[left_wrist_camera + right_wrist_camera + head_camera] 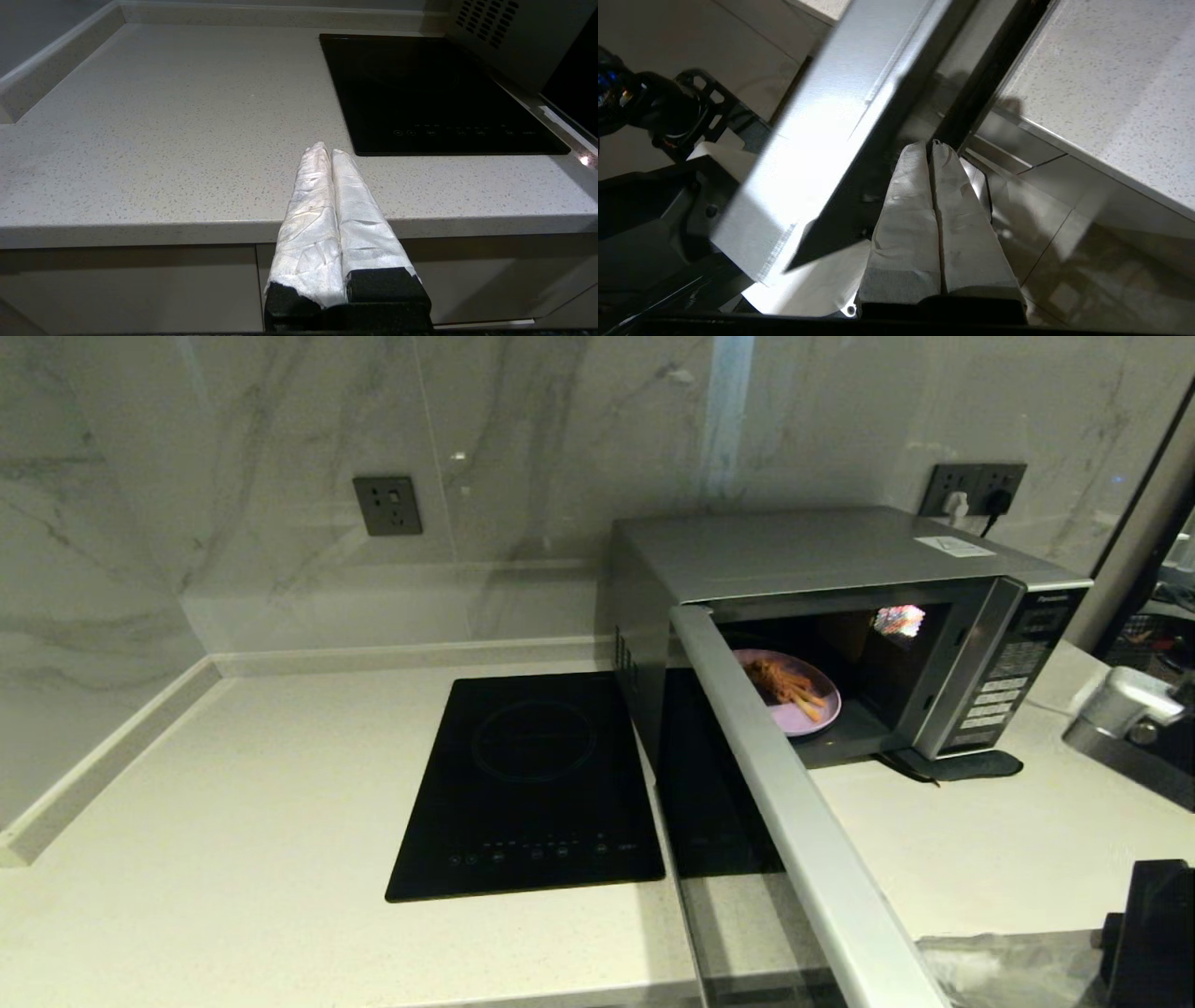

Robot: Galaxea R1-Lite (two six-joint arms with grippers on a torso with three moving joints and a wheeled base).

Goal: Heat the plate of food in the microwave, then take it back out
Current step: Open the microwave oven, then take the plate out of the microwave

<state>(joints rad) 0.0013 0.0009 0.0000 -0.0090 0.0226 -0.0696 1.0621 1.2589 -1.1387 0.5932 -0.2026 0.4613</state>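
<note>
One plate [798,705] sits inside the open microwave [840,569].
Right gripper [930,148], fingers together, at the head view's lower right by the door [794,821]; left gripper [327,151] likewise closed.

A black induction hob [529,791] lies flat on the speckled countertop [233,821] (two wall sockets [386,505] sit on the marble backsplash [280,457] behind).

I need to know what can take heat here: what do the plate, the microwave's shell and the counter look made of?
Plate: smooth lilac, plastic or glazed ceramic, unclear which. Microwave shell: brushed silver metal by its sheen. Counter: pale speckled stone or composite, matte.
</note>
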